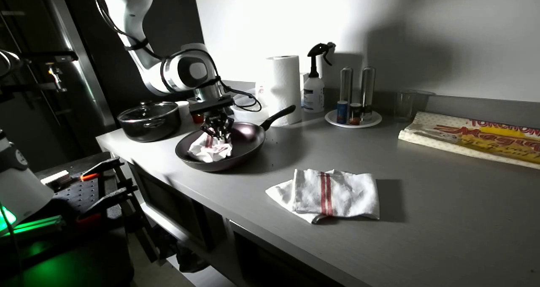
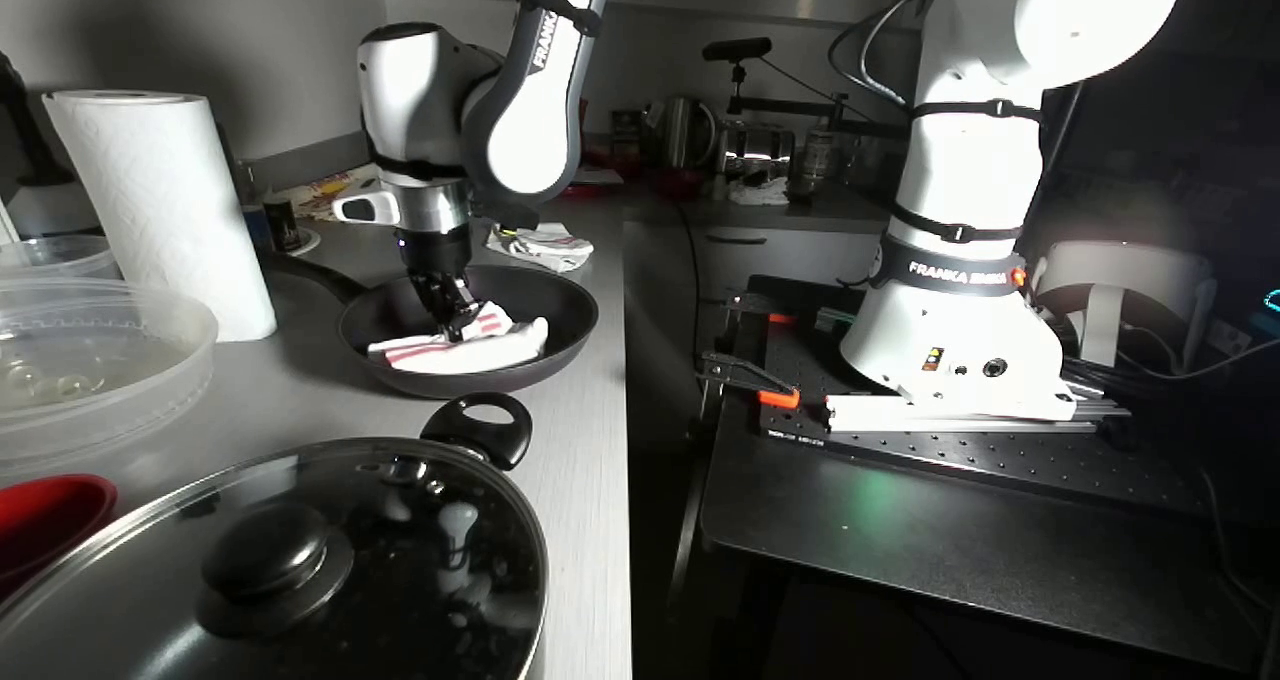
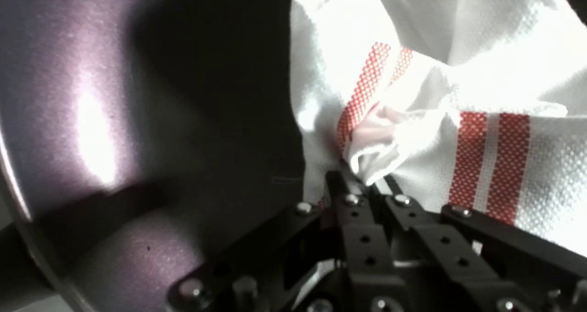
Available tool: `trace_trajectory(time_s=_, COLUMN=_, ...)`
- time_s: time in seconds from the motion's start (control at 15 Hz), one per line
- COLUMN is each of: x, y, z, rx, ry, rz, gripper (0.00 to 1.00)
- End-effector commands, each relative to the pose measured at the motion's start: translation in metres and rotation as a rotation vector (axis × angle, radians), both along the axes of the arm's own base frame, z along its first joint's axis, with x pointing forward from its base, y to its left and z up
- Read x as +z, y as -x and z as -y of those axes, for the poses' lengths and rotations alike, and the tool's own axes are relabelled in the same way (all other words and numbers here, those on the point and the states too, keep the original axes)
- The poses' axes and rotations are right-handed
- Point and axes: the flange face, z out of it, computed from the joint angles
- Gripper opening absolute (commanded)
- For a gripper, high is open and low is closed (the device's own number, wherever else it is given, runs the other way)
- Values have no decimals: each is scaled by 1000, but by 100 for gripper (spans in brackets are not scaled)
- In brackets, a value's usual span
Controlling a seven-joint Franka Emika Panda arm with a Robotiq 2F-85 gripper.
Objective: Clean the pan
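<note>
In an exterior view, a dark round metal frying pan [image 1: 248, 147] stands on the grey flat worktop [image 1: 447, 223], its handle [image 1: 278, 117] reaching back and right. In the pan lies a white red-striped fabric cloth [image 1: 209, 151], its bunched peak between the fingertips of the black metal gripper [image 3: 362, 186]. Left of the pan stands a black round lidded pot [image 1: 154, 128]; behind it are a clear round plastic tub [image 1: 249, 116] and, right of that, a cylindrical white paper roll [image 1: 288, 88]. Farther right come a white plastic spray bottle [image 1: 314, 95] and a white round plate [image 1: 372, 121] bearing 2 clear cylindrical tubes [image 1: 368, 88]. Before the plate lies a folded white red-striped fabric towel [image 1: 344, 194].
</note>
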Motion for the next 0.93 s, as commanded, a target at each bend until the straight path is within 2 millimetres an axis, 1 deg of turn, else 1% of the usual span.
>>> trace_trajectory(time_s=0.0, x=-4, y=7, z=21, rx=-24, ry=18, rz=-33, gripper=2)
trace_trajectory(time_s=0.2, x=-5, y=0, z=46, rx=-89, ry=15, rz=-32, gripper=2)
trace_trajectory(time_s=0.6, x=-4, y=-9, z=110, rx=-241, ry=4, rz=-20, gripper=2)
trace_trajectory(time_s=0.73, x=-4, y=-9, z=121, rx=-276, ry=-6, rz=-19, gripper=2)
trace_trajectory(time_s=0.87, x=-2, y=-8, z=127, rx=-293, ry=-11, rz=-14, gripper=2)
